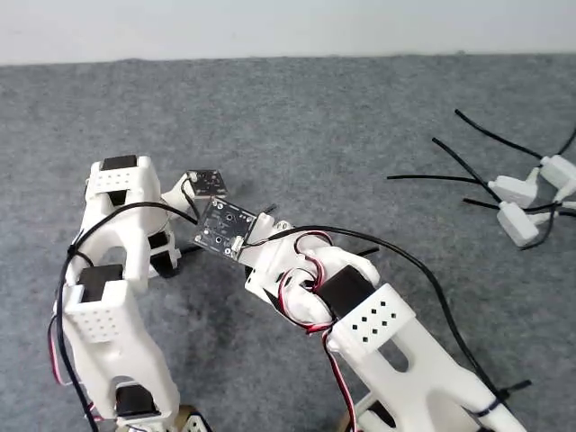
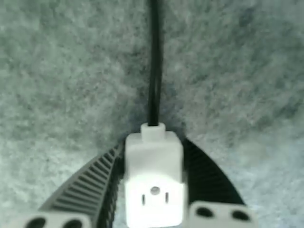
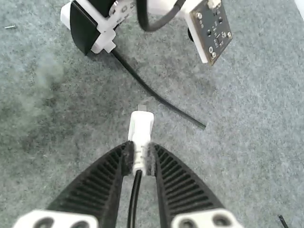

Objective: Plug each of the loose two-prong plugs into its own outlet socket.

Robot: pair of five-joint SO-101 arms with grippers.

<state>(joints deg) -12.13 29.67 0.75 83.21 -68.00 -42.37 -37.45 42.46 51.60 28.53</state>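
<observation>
**A:** Where do we have the plug?

**B:** Our right claw (image 3: 141,151) is closed on the white two-prong plug (image 3: 141,127). It pinches the rear end, and the plug's cord runs back between the ribbed fingers (image 3: 107,175). The prong end juts forward past the fingertips, over the grey felt bench (image 3: 247,156).

**A:** And the socket?

**B:** Our left claw (image 2: 153,152) is clamped on the white outlet socket (image 2: 154,185) from both sides. We see two slots and a round hole on the face turned to the camera. Its black cord (image 2: 153,61) leads away over the felt.

**A:** What stands between them?

**B:** From the right wrist, we see that cord lying slanted across the felt just ahead of the plug. The left claw sits well beyond it, beside a small circuit board (image 3: 211,31). Plug and socket are apart.

**A:** And from above?

**B:** At centre left of the frame the left arm (image 1: 112,234) and right arm (image 1: 378,315) meet, and the right wrist hides its claw from us, while a black finger of the left claw shows below its wrist. At the right edge lie other loose white connectors (image 1: 515,189) with black cords, well apart from the arms.
</observation>
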